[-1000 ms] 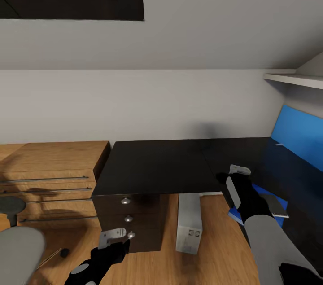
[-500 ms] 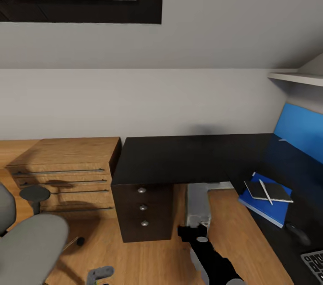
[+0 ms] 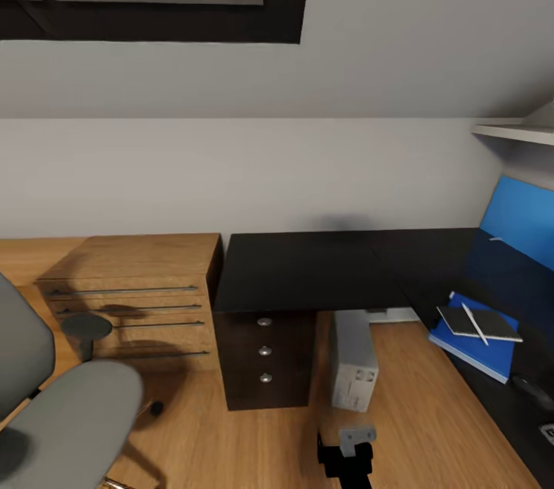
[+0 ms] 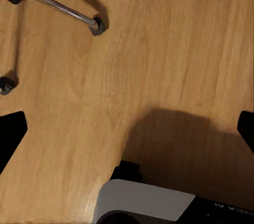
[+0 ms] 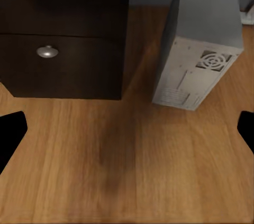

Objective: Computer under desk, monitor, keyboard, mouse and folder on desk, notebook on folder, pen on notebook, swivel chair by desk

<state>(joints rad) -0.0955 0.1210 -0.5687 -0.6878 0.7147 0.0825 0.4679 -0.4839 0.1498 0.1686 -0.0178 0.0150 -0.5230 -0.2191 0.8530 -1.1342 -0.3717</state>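
— Where is the computer [image 3: 353, 360]?
— On the wooden floor [image 3: 431, 420], under the table [image 3: 308, 269], just beside its drawer unit [image 3: 265, 354]; the ported face shows in the right wrist view.

— And the folder [image 3: 475, 346]?
— On the table's right wing near its front edge, with the notebook [image 3: 477, 322] on top and the pen [image 3: 474, 323] across it. The mouse [image 3: 532, 389] lies nearer along that edge.

— The swivel chair [image 3: 65, 412]?
— On the floor left of the wooden dresser [image 3: 131, 296], well apart from the table.

— The fingers?
— Right gripper [image 3: 348, 449] hangs low above the floor, left gripper [image 4: 127, 129] too; both spread wide, holding nothing.
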